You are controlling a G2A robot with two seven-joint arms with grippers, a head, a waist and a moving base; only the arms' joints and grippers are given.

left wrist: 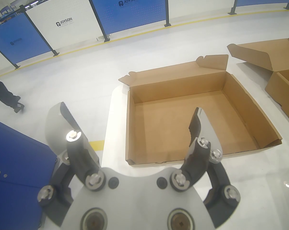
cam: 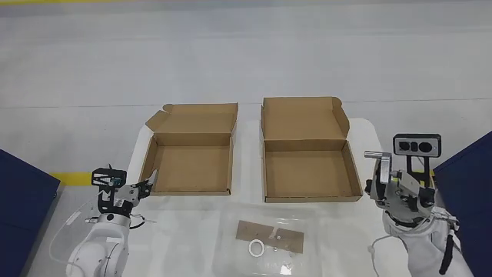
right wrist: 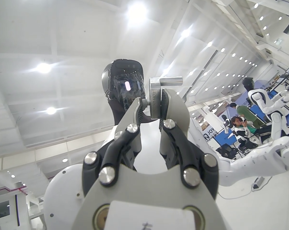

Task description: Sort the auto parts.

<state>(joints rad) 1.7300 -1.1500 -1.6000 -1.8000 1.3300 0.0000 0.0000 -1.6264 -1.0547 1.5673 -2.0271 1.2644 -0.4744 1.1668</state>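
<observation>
R gripper (right wrist: pixel 152 100) clenched on metal part (right wrist: pixel 167 81), pointing up; right box (cam: pixel 307 173) just inboard, L gripper (left wrist: pixel 130 108) spread, farther off.

Cropped by the top view's lower edge: clear plastic bin (cam: pixel 231 258), contents beside the white ring (cam: pixel 256 248) too small to identify. Cropped in the left wrist view: second cardboard box (left wrist: pixel 282 89). Lower portion of the metal part (right wrist: pixel 169 81) masked by the right gripper (right wrist: pixel 151 105)

Top camera: I look down from above the arms, far off, onto the table (cam: pixel 192 215). Left wrist camera: close, low, facing the left cardboard box (left wrist: pixel 194 120), which top also covers. Right wrist camera: tilted up toward the ceiling (right wrist: pixel 62 25).
</observation>
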